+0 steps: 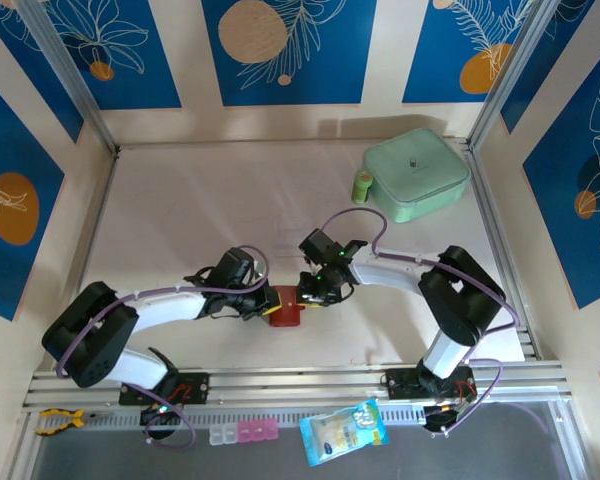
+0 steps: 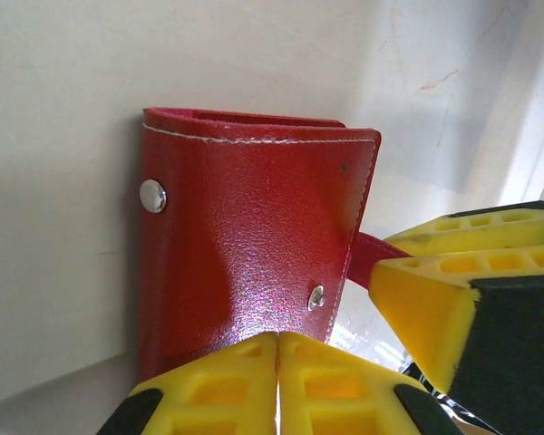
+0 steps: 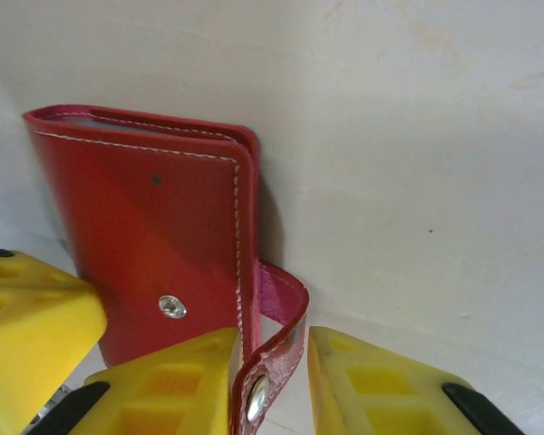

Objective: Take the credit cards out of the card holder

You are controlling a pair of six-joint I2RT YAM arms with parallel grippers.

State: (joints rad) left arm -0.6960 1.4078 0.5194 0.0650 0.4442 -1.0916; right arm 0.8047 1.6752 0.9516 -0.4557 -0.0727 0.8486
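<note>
The small flat red leather card holder (image 1: 285, 307) lies folded shut on the white bench (image 1: 200, 200), near its front edge, between the two arms; the left pincer (image 2: 276, 349) has its yellow fingers pressed together with no gap, right at the holder's near edge, though whether it presses on the leather cannot be told; the right pincer (image 3: 272, 353) stands parted around the holder's loose red snap tab (image 3: 281, 308), one finger (image 3: 186, 381) touching it, the other just beside.

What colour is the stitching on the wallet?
White stitching on the red wallet; clearest in the right wrist view.
</note>
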